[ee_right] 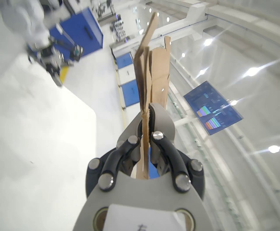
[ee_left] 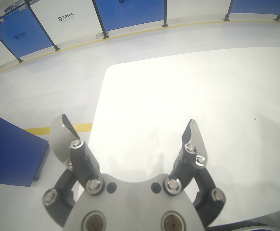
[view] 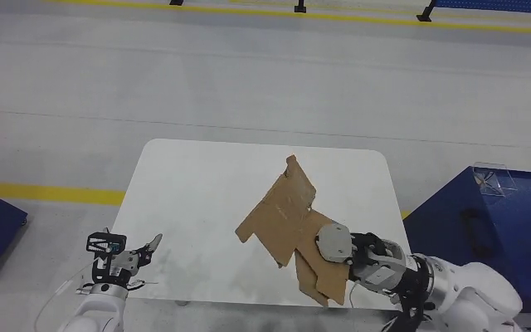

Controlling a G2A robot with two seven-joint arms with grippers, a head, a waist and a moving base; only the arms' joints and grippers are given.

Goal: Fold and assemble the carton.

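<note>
Right gripper (ee_right: 146, 112) is clamped on the near edge of the flattened carton (view: 282, 217), its fingers covering that corner. Left gripper (ee_left: 128, 121) is spread wide, holding nothing, at the table's (view: 191, 174) near left edge. Carton is held tilted over mid-table; its layers are hard to tell apart.

White tabletop (view: 207, 174) w/ rounded corners, on a pale grey floor (view: 249, 75). Yellow floor line (view: 58, 193) runs beside it. Blue cabinet (view: 440, 236) near one corner, clear holder (view: 491, 178) on top. Farther off: blue & white partition panels (ee_left: 131, 13) on black feet; wall screen (ee_right: 213, 108) w/ coloured bar charts.
</note>
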